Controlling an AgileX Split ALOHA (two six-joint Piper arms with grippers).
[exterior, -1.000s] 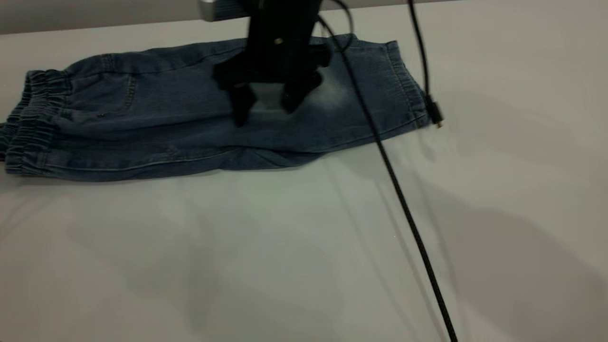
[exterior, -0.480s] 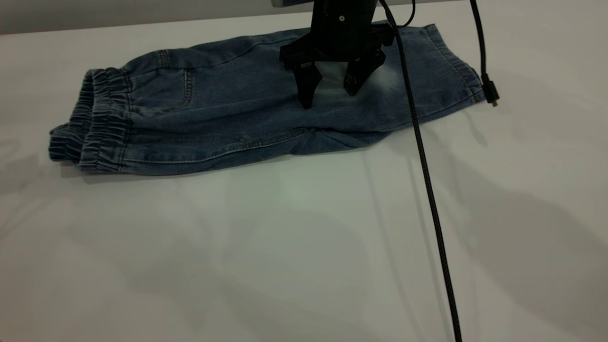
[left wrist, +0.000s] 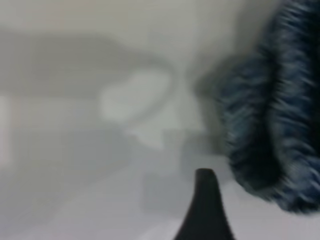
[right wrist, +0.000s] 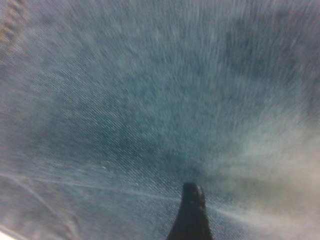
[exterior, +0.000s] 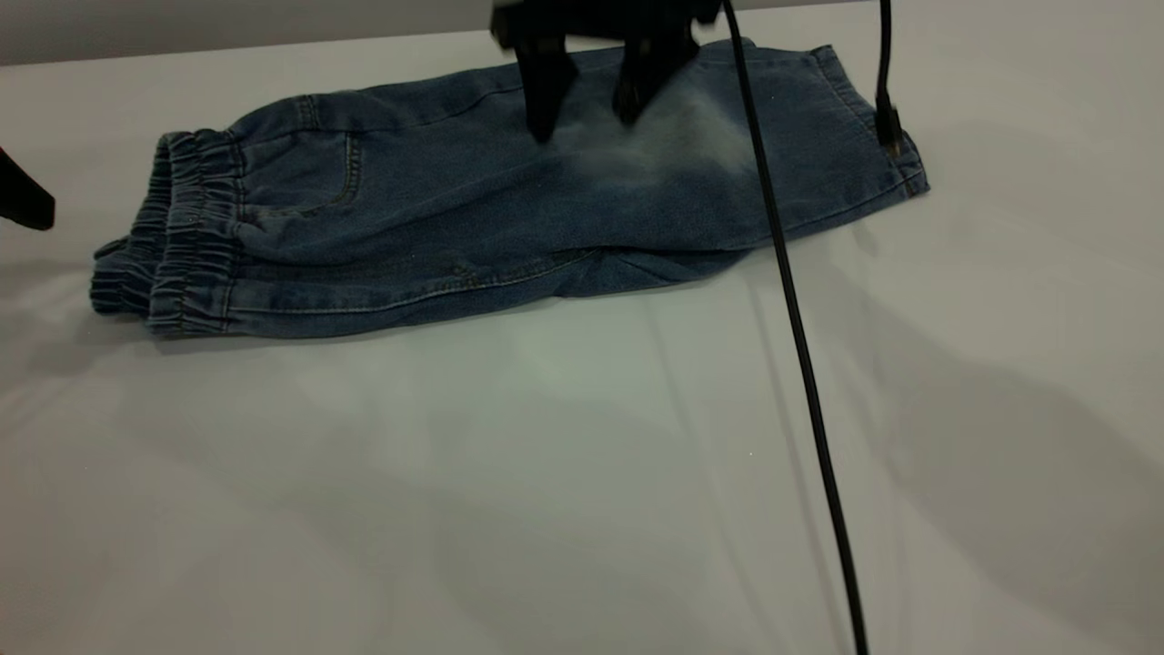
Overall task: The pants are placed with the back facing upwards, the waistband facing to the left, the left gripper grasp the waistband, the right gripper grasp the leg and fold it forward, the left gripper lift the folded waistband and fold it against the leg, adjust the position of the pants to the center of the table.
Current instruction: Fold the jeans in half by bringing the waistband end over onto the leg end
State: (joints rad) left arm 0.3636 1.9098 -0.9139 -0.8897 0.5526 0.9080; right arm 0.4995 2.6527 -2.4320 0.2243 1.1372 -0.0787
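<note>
The pants (exterior: 473,214) lie on the table (exterior: 564,473), folded lengthwise, with one back pocket facing up. The gathered waistband (exterior: 182,246) is at the left and the hem at the right. The leg (exterior: 691,155) on top shows its pale washed patch. My right gripper (exterior: 591,105) hangs open just above that patch, holding nothing; one finger (right wrist: 191,210) shows over denim in the right wrist view. My left gripper (exterior: 25,198) is at the far left edge, short of the waistband (left wrist: 272,125). One finger (left wrist: 205,205) shows over bare table, and the gripper is open.
A black cable (exterior: 791,318) runs from the right arm diagonally across the leg and the table to the front edge. A second cable with a plug (exterior: 887,109) hangs over the hem. Bare table stretches in front of the pants.
The pants slid to the right with the right gripper on the leg, then stopped. That gripper has risen off the denim and shifted left. The left gripper has come into view at the left edge.
</note>
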